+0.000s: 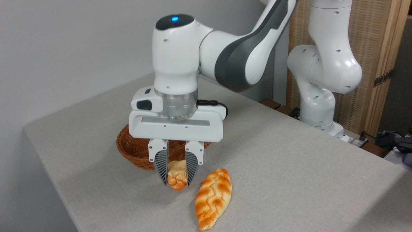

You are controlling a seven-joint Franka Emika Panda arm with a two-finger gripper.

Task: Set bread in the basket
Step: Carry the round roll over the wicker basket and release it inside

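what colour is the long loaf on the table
Orange-brown with cream braided stripes; the braided loaf shows clearly in the fixed camera view.

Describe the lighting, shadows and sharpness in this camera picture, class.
In the camera view the light is soft and even, with no harsh glare; only faint shadows lie on the table under the bread and the braided loaf; the gripper and its ribbed fingers are sharp, while the cables at the right edge look softer.
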